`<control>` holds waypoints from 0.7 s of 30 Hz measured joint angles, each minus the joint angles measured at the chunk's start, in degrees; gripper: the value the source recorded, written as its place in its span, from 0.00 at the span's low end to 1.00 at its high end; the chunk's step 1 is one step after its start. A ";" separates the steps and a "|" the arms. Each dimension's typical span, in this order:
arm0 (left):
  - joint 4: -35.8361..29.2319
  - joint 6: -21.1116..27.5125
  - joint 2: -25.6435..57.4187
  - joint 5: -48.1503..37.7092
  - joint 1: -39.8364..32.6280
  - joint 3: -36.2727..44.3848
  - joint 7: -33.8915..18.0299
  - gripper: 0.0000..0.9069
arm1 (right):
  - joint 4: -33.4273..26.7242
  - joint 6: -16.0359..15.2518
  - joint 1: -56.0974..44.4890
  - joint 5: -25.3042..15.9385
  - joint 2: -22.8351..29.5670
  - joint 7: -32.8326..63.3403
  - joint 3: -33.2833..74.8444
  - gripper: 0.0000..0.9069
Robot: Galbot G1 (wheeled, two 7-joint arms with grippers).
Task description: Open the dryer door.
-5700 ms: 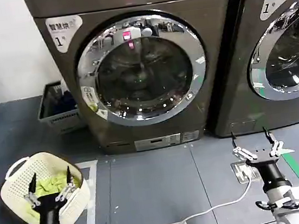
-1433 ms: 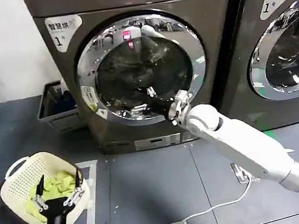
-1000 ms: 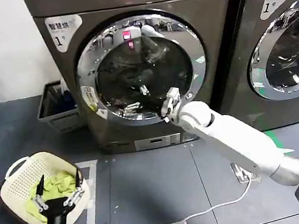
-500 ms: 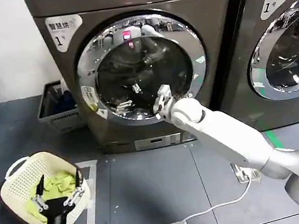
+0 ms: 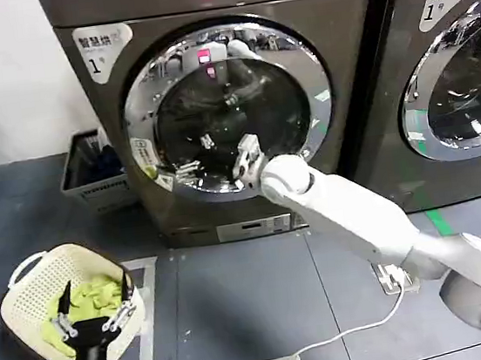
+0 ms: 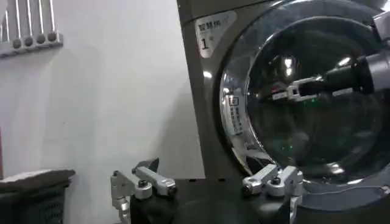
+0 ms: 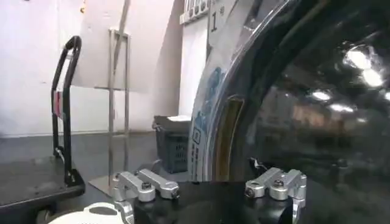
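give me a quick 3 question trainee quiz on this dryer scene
1. True or false: the dryer door is swung wide open.
2. Which gripper is up at the door glass? A) left gripper B) right gripper C) both
3. Fill in: the left gripper hangs low over the ____ holding green cloth.

Key:
1. False. The door sits against the dryer front.
2. B. The right arm reaches out to the lower part of the glass, and its fingers look open.
3. basket. The pale basket is on the floor at the robot's left.
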 joint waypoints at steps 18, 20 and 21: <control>0.00 -0.15 -0.04 -0.01 0.01 0.07 0.01 1.00 | -6.19 0.33 2.57 -0.35 5.30 -1.59 -1.87 1.00; 0.01 -0.17 -0.04 -0.01 -0.01 0.08 0.01 1.00 | -6.85 0.38 2.86 -0.39 5.76 -1.82 -2.03 1.00; 0.02 -0.17 -0.04 -0.01 -0.02 0.09 0.01 1.00 | -7.22 0.44 3.04 -0.42 5.99 -1.97 -2.14 1.00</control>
